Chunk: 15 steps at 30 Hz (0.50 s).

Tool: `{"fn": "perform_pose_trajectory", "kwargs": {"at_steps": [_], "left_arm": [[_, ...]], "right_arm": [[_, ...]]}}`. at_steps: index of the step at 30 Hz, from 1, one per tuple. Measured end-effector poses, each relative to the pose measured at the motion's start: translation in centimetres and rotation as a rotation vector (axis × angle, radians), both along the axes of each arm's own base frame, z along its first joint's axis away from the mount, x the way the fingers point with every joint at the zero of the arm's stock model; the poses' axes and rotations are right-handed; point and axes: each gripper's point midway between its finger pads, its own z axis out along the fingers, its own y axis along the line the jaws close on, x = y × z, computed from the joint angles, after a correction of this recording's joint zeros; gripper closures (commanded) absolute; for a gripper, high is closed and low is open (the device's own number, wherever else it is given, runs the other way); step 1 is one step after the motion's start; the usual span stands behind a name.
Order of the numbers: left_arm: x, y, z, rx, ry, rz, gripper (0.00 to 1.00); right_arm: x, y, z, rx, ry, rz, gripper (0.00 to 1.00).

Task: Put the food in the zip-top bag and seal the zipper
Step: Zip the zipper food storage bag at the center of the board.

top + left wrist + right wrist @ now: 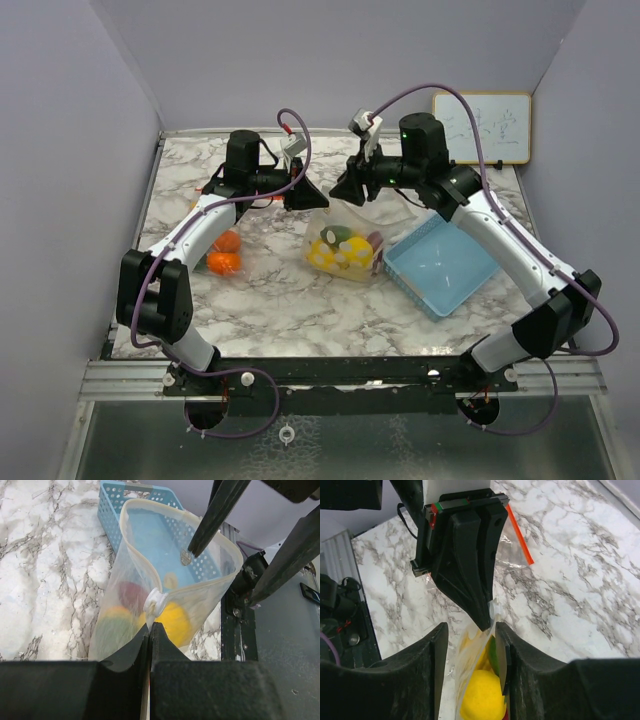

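At the centre of the top view, the clear plastic zip-top bag [350, 232] held yellow, green and dark red glossy toy foods [338, 250]. Two orange pieces [224, 255] lay on the white marble table [290, 310] at the left. The left gripper [150, 629] was clamped on the bag's rim beside its white slider [155, 601]. The right gripper [472, 630] stood fingers apart, straddling the bag's top. The light blue square basket [440, 270] sat just right of the bag.

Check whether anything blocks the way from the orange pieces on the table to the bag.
Nothing lies on the marble between the orange pieces and the bag. The left arm runs close beside them, though, and the bag's rim is crowded: the left gripper is shut on it and the right gripper stands open astride it.
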Motion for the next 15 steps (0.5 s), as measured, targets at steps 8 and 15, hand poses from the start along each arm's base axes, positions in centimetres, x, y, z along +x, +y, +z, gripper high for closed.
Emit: {"fn": "perform_pose_trajectory", "kwargs": {"at_steps": [8,15], "left_arm": [[-0.1,0.0,-0.3,0.003,0.008,0.003,1.00],[-0.4,0.2,-0.4,0.006,0.010,0.008,1.00]], "right_arm": [[0.5,2.1,-2.9,0.000,0.073,0.088,0.58],[0.7,2.4,-2.5,0.021,0.059,0.099,0.60]]}}
